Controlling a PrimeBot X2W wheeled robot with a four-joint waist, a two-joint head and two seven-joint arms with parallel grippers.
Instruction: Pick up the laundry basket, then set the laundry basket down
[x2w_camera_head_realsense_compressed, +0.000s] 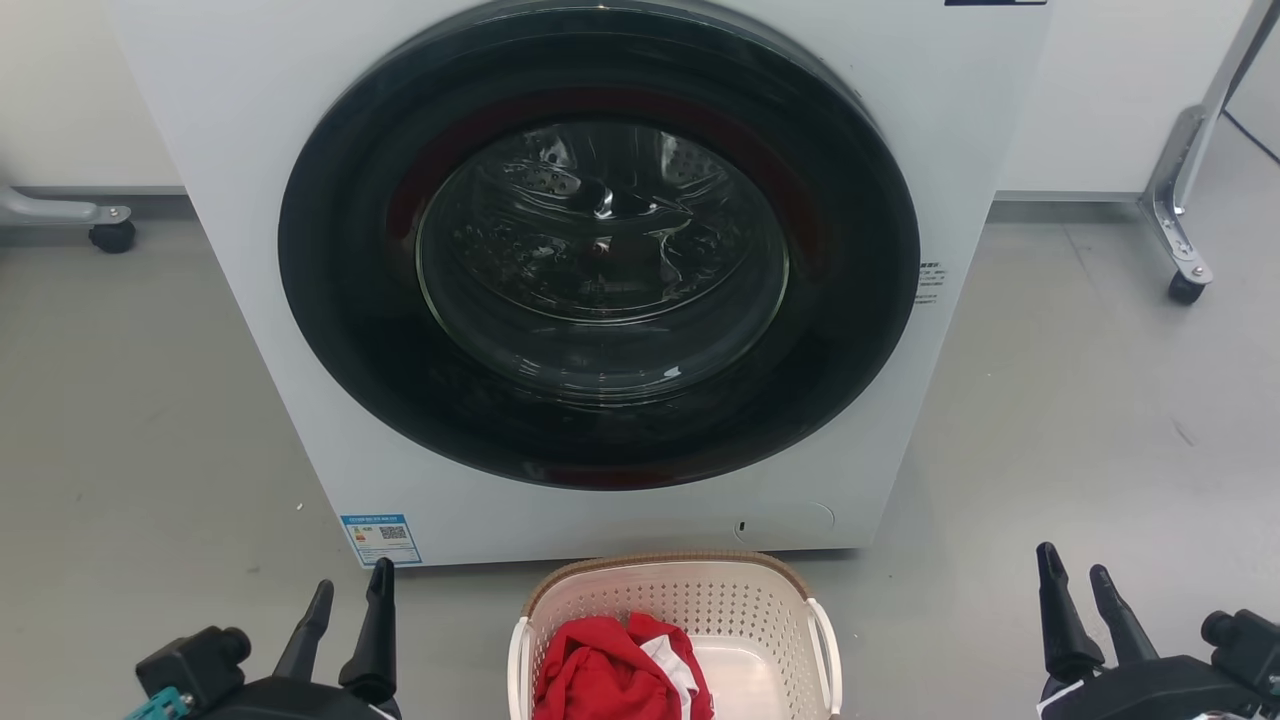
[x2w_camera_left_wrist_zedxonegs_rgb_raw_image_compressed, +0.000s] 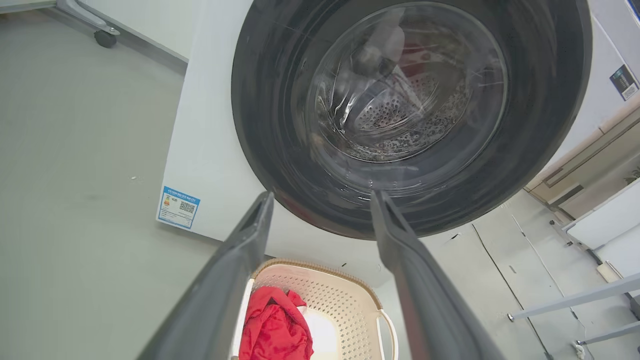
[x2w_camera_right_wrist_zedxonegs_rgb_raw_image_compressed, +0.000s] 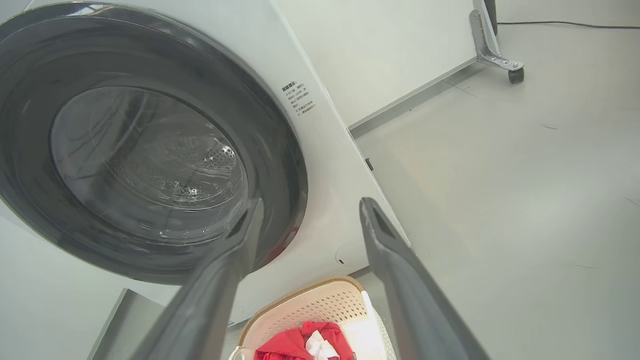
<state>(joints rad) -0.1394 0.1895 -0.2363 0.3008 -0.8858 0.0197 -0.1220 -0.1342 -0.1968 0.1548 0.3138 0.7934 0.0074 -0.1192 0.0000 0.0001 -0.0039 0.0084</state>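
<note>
The laundry basket (x2w_camera_head_realsense_compressed: 740, 600) is cream-white with perforated walls and a brown rim, and it stands on the floor just in front of the washer, at the bottom middle of the head view. Red and white cloth (x2w_camera_head_realsense_compressed: 620, 675) lies inside it. My left gripper (x2w_camera_head_realsense_compressed: 350, 590) is open, off to the basket's left and apart from it. My right gripper (x2w_camera_head_realsense_compressed: 1072, 570) is open, well to the basket's right. Between the open fingers of each wrist view the laundry basket (x2w_camera_left_wrist_zedxonegs_rgb_raw_image_compressed: 345, 305) (x2w_camera_right_wrist_zedxonegs_rgb_raw_image_compressed: 320, 302) shows low down. Nothing is between either pair of fingers.
A white front-loading washer (x2w_camera_head_realsense_compressed: 250, 330) with a shut dark round door (x2w_camera_head_realsense_compressed: 598, 250) stands right behind the basket. Grey floor (x2w_camera_head_realsense_compressed: 1080, 420) spreads on both sides. Metal legs on castors stand at the far left (x2w_camera_head_realsense_compressed: 112, 235) and far right (x2w_camera_head_realsense_compressed: 1185, 285).
</note>
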